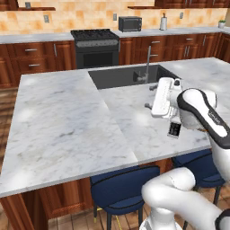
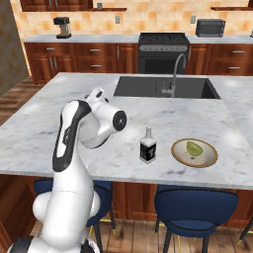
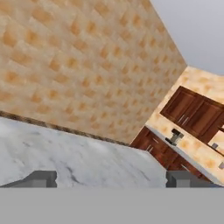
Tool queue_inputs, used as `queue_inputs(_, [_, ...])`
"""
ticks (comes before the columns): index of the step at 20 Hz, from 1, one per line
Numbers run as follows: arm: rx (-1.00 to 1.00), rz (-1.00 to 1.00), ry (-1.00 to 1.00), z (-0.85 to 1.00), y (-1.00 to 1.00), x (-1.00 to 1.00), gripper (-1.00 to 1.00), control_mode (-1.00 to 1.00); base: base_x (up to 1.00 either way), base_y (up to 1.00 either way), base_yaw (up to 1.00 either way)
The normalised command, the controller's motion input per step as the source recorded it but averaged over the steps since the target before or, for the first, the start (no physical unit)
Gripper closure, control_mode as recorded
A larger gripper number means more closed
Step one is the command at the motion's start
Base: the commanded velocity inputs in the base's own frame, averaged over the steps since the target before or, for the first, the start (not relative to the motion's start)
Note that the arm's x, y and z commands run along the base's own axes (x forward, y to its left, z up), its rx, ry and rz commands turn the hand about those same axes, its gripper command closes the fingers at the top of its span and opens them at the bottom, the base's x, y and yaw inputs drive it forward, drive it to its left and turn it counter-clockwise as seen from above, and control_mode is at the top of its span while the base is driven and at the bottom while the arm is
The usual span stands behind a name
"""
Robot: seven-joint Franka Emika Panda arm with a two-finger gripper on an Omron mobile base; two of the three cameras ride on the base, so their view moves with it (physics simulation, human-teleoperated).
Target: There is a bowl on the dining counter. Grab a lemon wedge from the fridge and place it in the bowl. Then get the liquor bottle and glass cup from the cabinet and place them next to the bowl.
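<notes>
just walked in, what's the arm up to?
Nothing is held right now: in the hand view the gripper has its jaws wide open and empty, looking across the marble counter toward the wall. On the counter the bowl already holds the lemon wedge, and the liquor bottle stands upright just beside it. No glass cup is beside them yet, so that step looks left to do.

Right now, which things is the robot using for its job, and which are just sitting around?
For the job:
- bowl on the counter
- lemon wedge inside the bowl
- liquor bottle standing beside the bowl
- gripper, open and holding nothing

Just sitting around:
- sink
- faucet
- microwave
- coffee machine
- stools
</notes>
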Motion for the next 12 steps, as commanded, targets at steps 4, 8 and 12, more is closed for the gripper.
queue_inputs(4, [0.00,-0.34,0.27,0.13,0.84,-0.46,-1.00,-1.00,0.00,0.00,0.00])
queue_inputs(8, [0.00,-0.40,0.30,0.04,0.68,-0.43,-1.00,-1.00,0.00,0.00,0.00])
queue_inputs(12, [0.00,-0.44,0.24,-0.29,0.42,-0.36,-1.00,-1.00,0.00,0.00,0.00])
